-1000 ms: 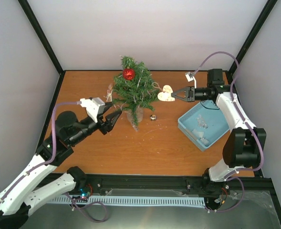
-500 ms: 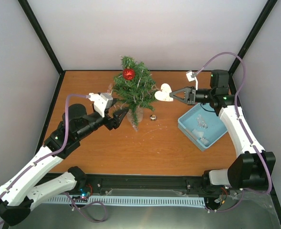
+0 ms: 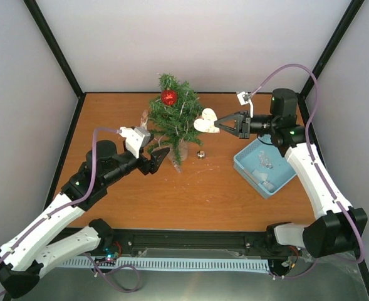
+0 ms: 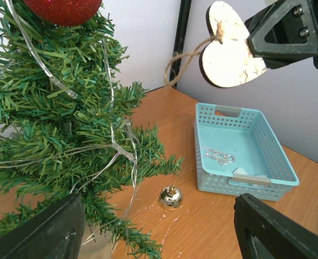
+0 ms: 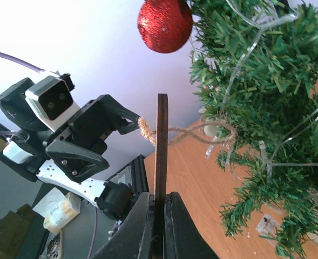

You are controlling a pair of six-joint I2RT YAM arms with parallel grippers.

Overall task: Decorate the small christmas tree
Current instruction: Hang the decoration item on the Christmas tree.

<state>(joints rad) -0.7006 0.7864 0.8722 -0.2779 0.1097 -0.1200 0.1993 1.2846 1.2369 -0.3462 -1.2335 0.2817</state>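
Pinching the heart edge-on, right gripper hangs just beside the tree; left gripper gapes wide, empty, tree ahead.

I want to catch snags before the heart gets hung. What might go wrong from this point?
1. The twine loop is small and limp. It may slip off a branch tip, so the wooden heart falls once the right gripper opens.
2. The loop might catch the light wire and tug the small christmas tree. The open left gripper grips nothing, so the tree could tip.
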